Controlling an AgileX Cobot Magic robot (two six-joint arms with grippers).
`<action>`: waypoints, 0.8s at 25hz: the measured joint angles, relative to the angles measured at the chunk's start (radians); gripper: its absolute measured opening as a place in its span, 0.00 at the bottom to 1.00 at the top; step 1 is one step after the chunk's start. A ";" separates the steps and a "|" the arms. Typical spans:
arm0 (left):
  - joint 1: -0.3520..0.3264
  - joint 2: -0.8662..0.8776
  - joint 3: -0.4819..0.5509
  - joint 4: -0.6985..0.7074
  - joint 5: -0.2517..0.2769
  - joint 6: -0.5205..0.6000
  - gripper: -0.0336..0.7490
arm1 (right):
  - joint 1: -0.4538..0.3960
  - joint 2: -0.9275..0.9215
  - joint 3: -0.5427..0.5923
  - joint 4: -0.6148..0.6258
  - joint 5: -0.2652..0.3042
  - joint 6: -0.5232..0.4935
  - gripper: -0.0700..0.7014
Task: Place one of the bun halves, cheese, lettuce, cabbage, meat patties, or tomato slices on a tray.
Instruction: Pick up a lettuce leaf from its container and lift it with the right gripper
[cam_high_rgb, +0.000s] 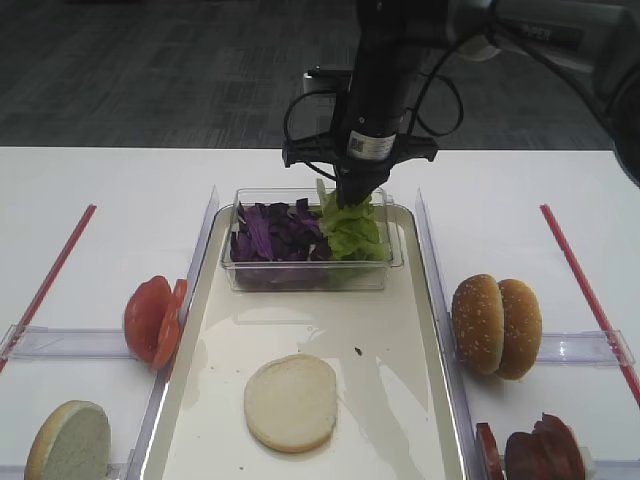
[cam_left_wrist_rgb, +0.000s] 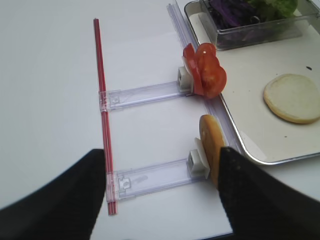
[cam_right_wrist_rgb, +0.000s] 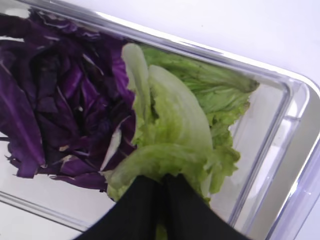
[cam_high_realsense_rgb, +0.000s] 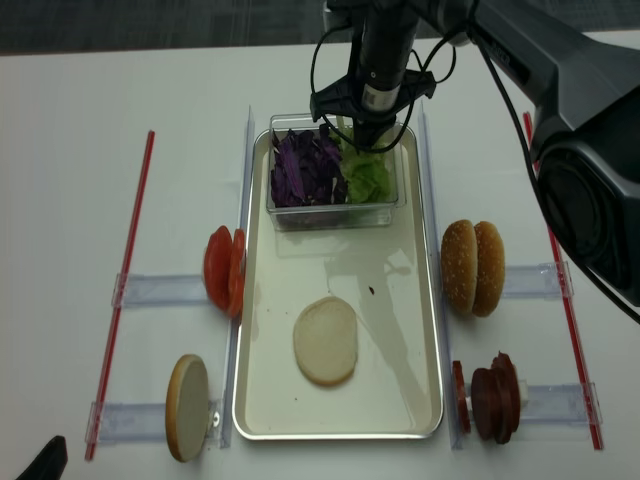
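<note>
One lettuce (cam_right_wrist_rgb: 172, 135) leaf — seemingly claw-pinched (cam_right_wrist_rgb: 162, 187).

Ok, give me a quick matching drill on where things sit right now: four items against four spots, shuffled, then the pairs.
Items:
1. lettuce
2. cabbage
3. bun half
4. tomato slices

Places:
A. upright in a holder left of the tray
B. lying flat on the tray, cut face up
C. left side of the clear tub
D. pinched by the right gripper in the tub's right side

Pairs: 1-D, 2-C, 3-B, 4-A
</note>
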 joint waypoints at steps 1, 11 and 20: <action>0.000 0.000 0.000 0.000 0.000 0.000 0.63 | 0.000 -0.007 0.000 0.000 0.000 0.000 0.17; 0.000 0.000 0.000 0.000 0.000 0.000 0.63 | 0.000 -0.068 0.043 0.011 0.002 0.000 0.17; 0.000 0.000 0.000 0.000 0.000 0.000 0.63 | 0.000 -0.183 0.157 0.019 0.002 0.000 0.17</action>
